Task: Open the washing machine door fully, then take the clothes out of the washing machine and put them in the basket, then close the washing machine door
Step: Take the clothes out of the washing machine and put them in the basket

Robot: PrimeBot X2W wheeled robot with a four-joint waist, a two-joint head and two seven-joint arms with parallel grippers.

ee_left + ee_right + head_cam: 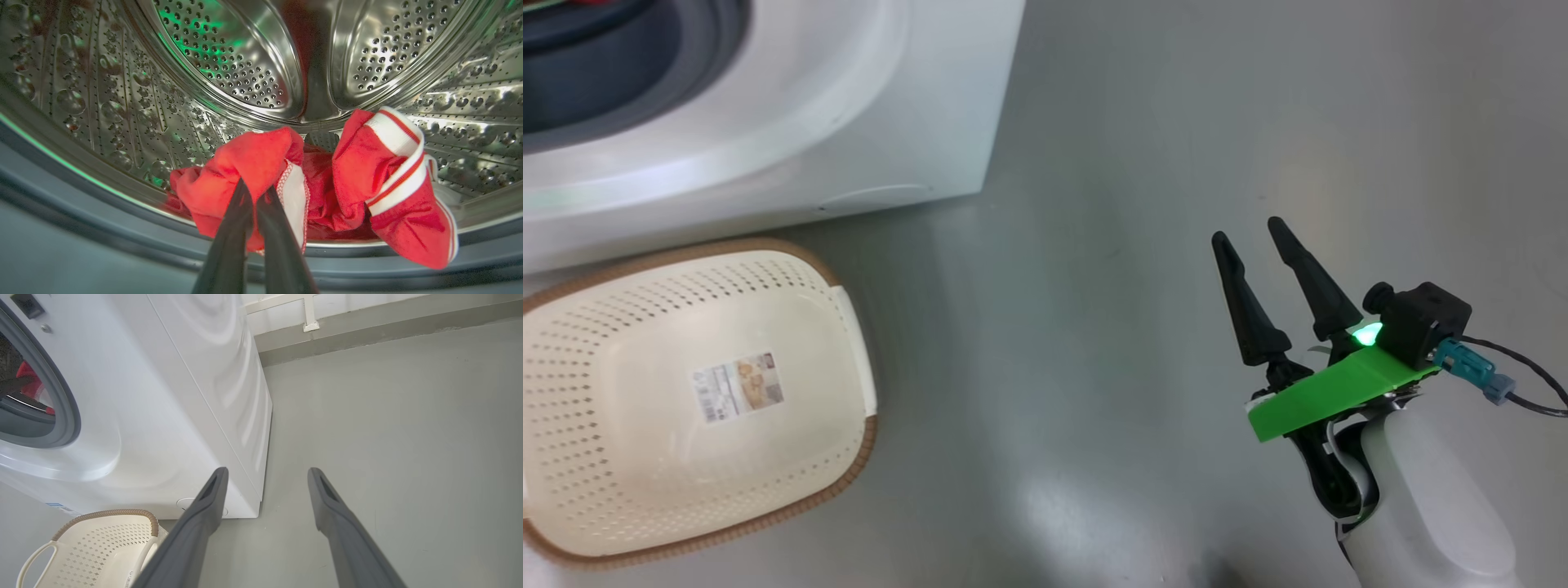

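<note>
- The clothes [253, 163] are bright red fabric, soft and crumpled into bunched folds. One piece has a white panel edged with red zigzag stitching, and another has a ribbed white band with thin red stripes.
- They lie inside the washing machine [915, 106], heaped on the lower front of the drum [229, 61] just behind the gasket [81, 228]. In the right wrist view, a patch of red shows through the round opening.
- The left gripper [256, 190] reaches into the drum. Its two long dark fingers are pinched together on a fold of the red cloth at the left of the heap, with the tips sunk into the fabric.
- The drum is polished steel, curved and dotted with rows of small holes and pressed dimples. Green light glints on its back wall.
- The gasket is a smooth grey rubber ring, and the casing around it is glossy white with a shallow round recess.
- The basket [849, 465] stands on the floor [1094, 245] just in front of the machine. It is a rounded rectangle of cream perforated plastic with a brown woven-look rim and white side handles, and a paper label [737, 387] is stuck to its bottom.
- The right gripper [1248, 230] hangs over the smooth grey floor, well apart from the machine. Its tapered dark fingers are spread wide, and a green plastic bracket [1331, 392] sits at their base.
</note>
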